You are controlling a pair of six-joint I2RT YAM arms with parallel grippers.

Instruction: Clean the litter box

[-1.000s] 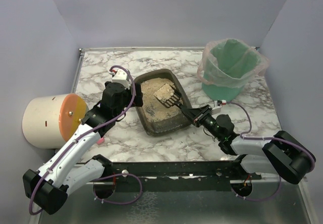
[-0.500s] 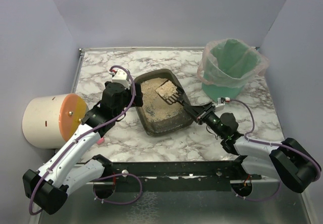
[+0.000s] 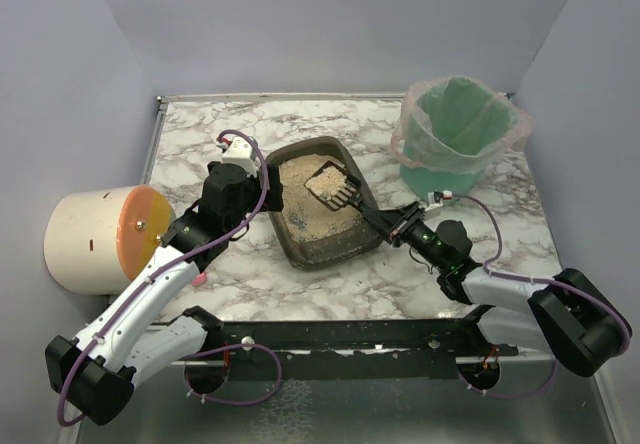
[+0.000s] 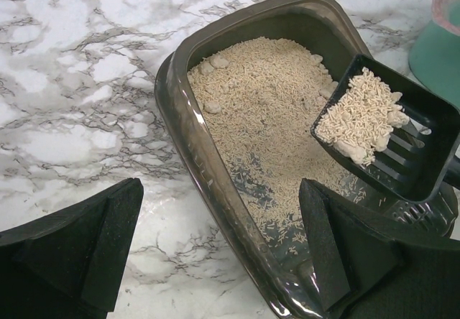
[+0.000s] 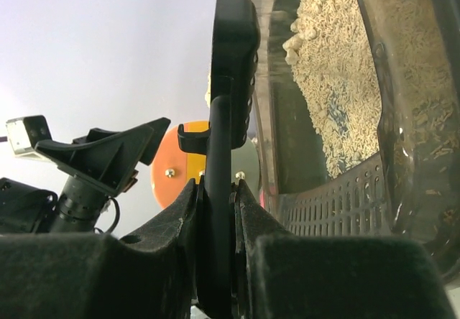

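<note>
The litter box (image 3: 300, 248) is a dark tray of beige litter at the table's middle; it also shows in the left wrist view (image 4: 188, 121). My right gripper (image 3: 392, 226) is shut on the handle of a black slotted scoop (image 3: 335, 188), held over the tray's right part with litter and clumps on it (image 4: 363, 114). The scoop handle (image 5: 218, 211) sits between my right fingers. My left gripper (image 4: 219, 251) is open and hangs above the tray's left rim, one finger over the marble, one over the tray; it shows at the tray's left side in the top view (image 3: 268, 192).
A green bucket lined with a clear bag (image 3: 458, 136) stands at the back right. A cream cylinder with an orange face (image 3: 100, 237) lies at the left table edge. The marble table (image 3: 200, 134) has grey walls on three sides.
The scoop is in about the same place over the tray, staying loaded. The left arm has not moved.
</note>
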